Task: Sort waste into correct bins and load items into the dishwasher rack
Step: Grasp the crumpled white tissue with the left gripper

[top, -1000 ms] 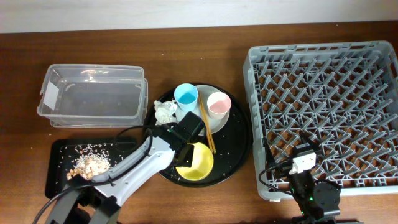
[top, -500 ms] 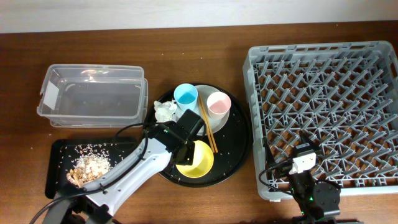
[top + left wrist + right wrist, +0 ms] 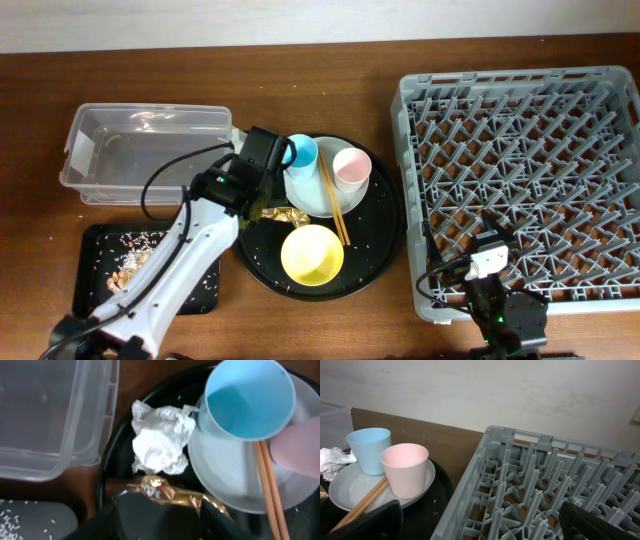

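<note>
Left arm reaches diagonally up from the table's near-left corner to the round black tray's [image 3: 385, 245] left rim. The left gripper [image 3: 166, 521] hangs right at the gold wrapper [image 3: 167, 492], with the napkin [image 3: 157, 445] just beyond. Its jaws stand half open; can't tell whether they're moving. The right gripper [image 3: 480, 522] is held raised by the rack [image 3: 545, 485], spread wide.

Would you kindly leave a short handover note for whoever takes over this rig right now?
Left gripper hovers over the napkin and wrapper on the round tray; jaws half open, any movement unclear. Right gripper open, idle at the near edge of the rack.
Done: food scraps and rice lie in the small black tray.
Left: napkin and wrapper to bin; clear tub is empty. Blue cup, pink cup, chopsticks on plate, and yellow bowl all await the empty rack.
</note>
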`<state>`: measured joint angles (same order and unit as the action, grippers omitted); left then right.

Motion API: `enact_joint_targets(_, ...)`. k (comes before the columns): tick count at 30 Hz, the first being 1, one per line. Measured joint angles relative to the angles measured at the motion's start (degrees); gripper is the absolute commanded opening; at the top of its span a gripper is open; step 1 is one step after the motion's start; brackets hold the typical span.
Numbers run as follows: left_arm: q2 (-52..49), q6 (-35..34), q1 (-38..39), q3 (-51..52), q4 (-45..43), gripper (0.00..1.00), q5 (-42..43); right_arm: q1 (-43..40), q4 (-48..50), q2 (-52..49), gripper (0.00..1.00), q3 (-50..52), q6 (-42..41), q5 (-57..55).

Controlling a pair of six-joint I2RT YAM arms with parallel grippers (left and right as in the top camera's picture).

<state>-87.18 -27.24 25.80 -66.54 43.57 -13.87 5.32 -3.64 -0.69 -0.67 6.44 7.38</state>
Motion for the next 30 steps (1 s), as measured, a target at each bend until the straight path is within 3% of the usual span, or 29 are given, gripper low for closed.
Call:
enact_joint_targets(11, -12.72, 0.02, -1.92, 0.00, -7.80, 0.54, -2.47, 0.00, 0.00, 0.00, 0.98, 0.00, 0.02, -0.02)
enact_joint_targets(30, -17.86, 0.02, -3.50, 0.00, -10.91, 0.54, -1.77, 0.00, 0.00, 0.00, 0.98, 0.00, -0.02, -0.02)
